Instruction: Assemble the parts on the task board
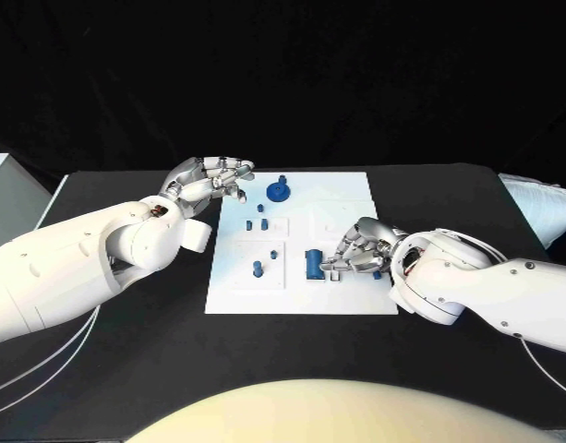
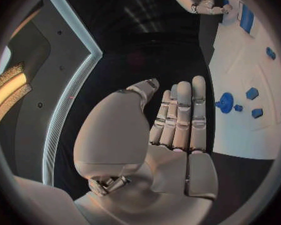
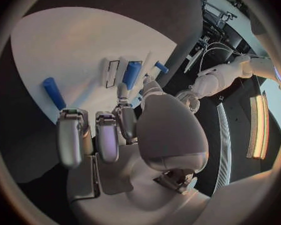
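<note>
The silver left hand (image 1: 210,179) hovers by the far left corner of the flat white task board (image 1: 349,189), fingers straight, side by side, holding nothing. The silver right hand (image 1: 360,247) curls its fingers over the board's near right part; it does not grip the blue cylindrical part (image 1: 313,263) beside it. A round blue part (image 1: 277,191) lies near the left hand.

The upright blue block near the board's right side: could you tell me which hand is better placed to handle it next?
Probably the right hand: it hovers beside the upright blue block on the white task board. The left hand, fingers straight and holding nothing, is off the board's far-left corner.
</note>
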You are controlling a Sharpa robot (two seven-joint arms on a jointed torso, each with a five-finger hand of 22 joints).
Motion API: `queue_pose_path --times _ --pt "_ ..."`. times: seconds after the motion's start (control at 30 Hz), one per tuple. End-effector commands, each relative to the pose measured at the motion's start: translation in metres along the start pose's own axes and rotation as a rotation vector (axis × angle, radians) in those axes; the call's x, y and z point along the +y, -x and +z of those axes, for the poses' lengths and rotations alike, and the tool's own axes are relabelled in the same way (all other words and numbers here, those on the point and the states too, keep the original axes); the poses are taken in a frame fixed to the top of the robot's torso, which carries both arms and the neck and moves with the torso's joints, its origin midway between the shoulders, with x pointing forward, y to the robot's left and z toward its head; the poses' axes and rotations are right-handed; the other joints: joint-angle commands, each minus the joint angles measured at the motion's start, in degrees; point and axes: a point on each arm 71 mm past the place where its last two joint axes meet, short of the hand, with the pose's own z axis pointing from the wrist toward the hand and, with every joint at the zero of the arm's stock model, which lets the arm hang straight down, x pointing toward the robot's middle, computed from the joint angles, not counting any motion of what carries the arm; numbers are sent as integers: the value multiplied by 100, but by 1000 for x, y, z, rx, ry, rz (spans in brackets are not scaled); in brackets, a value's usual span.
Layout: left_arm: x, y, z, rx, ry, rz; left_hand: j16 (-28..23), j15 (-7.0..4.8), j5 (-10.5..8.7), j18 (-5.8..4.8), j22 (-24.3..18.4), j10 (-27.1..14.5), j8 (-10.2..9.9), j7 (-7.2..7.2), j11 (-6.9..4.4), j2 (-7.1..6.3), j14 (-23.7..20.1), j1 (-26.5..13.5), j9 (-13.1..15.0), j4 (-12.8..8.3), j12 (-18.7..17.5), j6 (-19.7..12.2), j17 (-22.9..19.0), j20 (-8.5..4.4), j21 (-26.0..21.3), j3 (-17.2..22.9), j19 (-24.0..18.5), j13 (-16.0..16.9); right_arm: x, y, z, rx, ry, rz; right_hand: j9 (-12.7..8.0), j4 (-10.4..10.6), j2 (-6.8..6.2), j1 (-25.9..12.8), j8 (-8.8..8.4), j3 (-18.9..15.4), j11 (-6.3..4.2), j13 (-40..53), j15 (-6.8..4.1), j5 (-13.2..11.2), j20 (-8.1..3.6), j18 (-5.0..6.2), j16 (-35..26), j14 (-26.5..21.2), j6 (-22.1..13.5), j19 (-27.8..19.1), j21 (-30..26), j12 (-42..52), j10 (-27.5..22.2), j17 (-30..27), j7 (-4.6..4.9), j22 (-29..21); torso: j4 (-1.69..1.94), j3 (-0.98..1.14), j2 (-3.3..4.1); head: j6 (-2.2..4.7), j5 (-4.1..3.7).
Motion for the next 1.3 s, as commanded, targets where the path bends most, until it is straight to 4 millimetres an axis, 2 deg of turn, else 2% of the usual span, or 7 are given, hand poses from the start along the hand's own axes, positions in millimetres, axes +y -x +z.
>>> queue_pose_path --times 0.03,0.23,0.47,0.7,0.93,1.1,1.3 --pt "-1 -3 1 15 -8 -10 -35 -7 1 78 -6 -52 28 3 -7 2 -28 34 -8 37 28 -14 -9 -5 -31 7 3 -5 -1 10 -5 -70 88 75 -3 -4 0 180 -1 83 4 651 -33 38 -37 -77 34 579 -39 242 14 134 162 1335 19 895 -7 -1 -10 0 -20" --pt "0 -3 1 16 -9 -11 -35 -7 1 78 -6 -52 28 3 -7 2 -28 34 -8 37 28 -14 -9 -5 -31 7 3 -5 -24 27 -15 -112 72 118 -43 -19 -31 552 -71 323 21 817 -19 49 -26 -85 45 586 -91 260 43 429 238 1364 43 933 -16 1 -8 0 -48" --pt "0 -3 1 16 -10 -11 -35 -7 1 78 -6 -52 28 3 -7 2 -28 34 -8 37 28 -14 -9 -5 -31 7 3 -5 -56 44 -22 -134 5 43 -55 -5 -88 576 -87 340 26 814 -16 57 -24 -90 50 589 -85 269 58 417 231 1377 50 949 -26 6 4 0 -133" --pt "0 -3 1 16 -10 -11 -39 -8 1 79 -14 -54 43 1 -9 9 -25 39 -11 61 40 -16 -11 -4 -45 0 10 -6 -78 44 -25 -119 -84 -39 -81 36 -205 459 -115 327 39 817 -5 22 -14 -98 55 591 -51 285 87 411 227 1389 63 980 -17 7 -1 19 -173" --pt "0 -3 1 17 -11 -9 -39 -8 1 79 -14 -54 43 1 -9 9 -25 39 -11 61 40 -16 -11 -4 -45 0 10 -6 -85 36 -23 -112 -143 -76 -111 46 -232 208 -139 361 38 819 -2 164 -7 -94 49 588 7 278 71 400 220 1375 56 974 -25 12 10 11 -183" --pt "0 -3 1 19 -11 -9 -39 -8 2 79 -15 -54 46 1 -9 11 -25 40 -12 65 43 -16 -11 -4 -47 -1 11 -7 -85 30 -19 -105 -169 -96 -118 47 -282 79 -141 347 34 820 -5 157 -8 -95 46 587 31 280 72 398 220 1369 49 979 -6 2 5 0 -194" --pt "1 -3 0 20 -10 -10 -39 -8 2 79 -15 -54 46 1 -9 11 -25 40 -12 65 43 -16 -11 -4 -47 -1 11 -7 -82 23 -15 -89 -180 -113 -121 49 -313 -5 -144 333 32 822 -7 138 -9 -93 46 586 40 276 64 398 220 1369 46 975 10 2 12 0 -190"
